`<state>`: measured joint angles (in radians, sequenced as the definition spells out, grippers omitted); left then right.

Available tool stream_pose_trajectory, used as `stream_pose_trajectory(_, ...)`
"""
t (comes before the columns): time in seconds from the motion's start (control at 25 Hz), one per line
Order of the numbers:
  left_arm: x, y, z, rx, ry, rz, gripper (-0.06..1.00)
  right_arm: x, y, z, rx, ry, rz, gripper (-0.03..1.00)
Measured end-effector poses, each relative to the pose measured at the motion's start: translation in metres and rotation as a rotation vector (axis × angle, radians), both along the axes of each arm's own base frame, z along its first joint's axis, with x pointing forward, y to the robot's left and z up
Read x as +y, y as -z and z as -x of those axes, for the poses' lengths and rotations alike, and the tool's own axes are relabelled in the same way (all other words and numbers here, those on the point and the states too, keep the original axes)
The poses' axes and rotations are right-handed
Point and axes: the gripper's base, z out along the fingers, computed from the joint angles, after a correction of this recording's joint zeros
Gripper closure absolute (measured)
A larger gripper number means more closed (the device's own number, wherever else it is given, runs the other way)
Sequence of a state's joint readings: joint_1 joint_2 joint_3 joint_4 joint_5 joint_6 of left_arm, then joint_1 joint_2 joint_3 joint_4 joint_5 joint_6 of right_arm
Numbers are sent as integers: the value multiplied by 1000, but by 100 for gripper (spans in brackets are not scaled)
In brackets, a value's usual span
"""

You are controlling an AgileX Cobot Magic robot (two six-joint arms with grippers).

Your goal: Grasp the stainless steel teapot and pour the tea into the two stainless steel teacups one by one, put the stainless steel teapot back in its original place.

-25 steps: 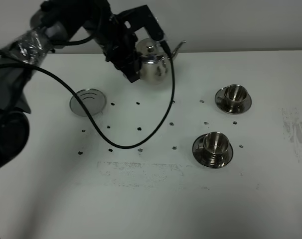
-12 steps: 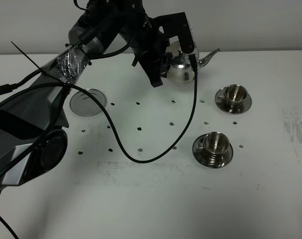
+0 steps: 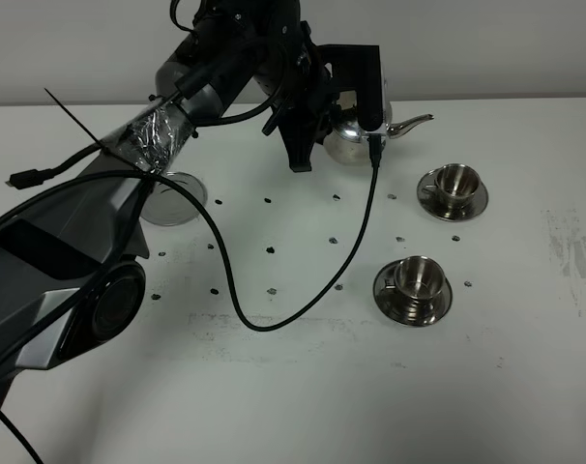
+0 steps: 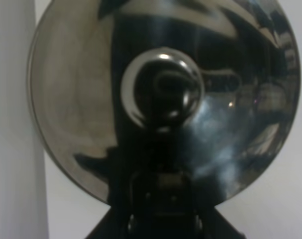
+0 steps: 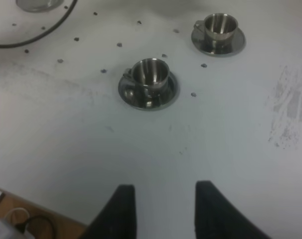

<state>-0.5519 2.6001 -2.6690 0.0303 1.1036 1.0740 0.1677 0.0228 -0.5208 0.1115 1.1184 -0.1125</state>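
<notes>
My left gripper (image 3: 339, 118) is clamped on the stainless steel teapot (image 3: 356, 140), squat and mirror-bright, near the far edge of the table (image 3: 486, 387). The grip itself is a dark blur, and the domed lid (image 4: 162, 87) fills my wrist view. My right gripper (image 5: 163, 211) hangs with its fingers apart. The far teacup (image 3: 454, 184) and the near teacup (image 3: 416, 278) sit on round saucers, with bare white tabletop around them.

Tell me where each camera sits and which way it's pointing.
Exterior high: above the near side of the table, facing down and away; shows the left arm holding the stainless steel teapot.
Left wrist: close above the teapot's lid knob; the left gripper is a dark shape.
Right wrist: low over the table's edge, facing the near teacup and far teacup; the open right gripper shows.
Shared: exterior high and right wrist both show those two teacups.
</notes>
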Motion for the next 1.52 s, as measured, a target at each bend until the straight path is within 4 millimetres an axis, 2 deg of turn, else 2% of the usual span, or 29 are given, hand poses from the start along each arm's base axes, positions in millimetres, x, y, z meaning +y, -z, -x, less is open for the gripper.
stream_pose_trajectory(0.24,-10,13,-4,-81,52,-42,75,0,0,0,0,0,0,66)
stream_pose_trajectory(0.52,-21,18,-3,-158,110,-96,75,0,0,0,0,0,0,66)
stream_pose_trajectory(0.84,-30,41,-5,-183,168,-144,75,0,0,0,0,0,0,66)
stream_pose_trajectory(1.24,-45,38,-1,-299,297,-221,75,0,0,0,0,0,0,66)
stream_pose_trajectory(1.52,-44,34,-6,-378,331,-285,75,0,0,0,0,0,0,66)
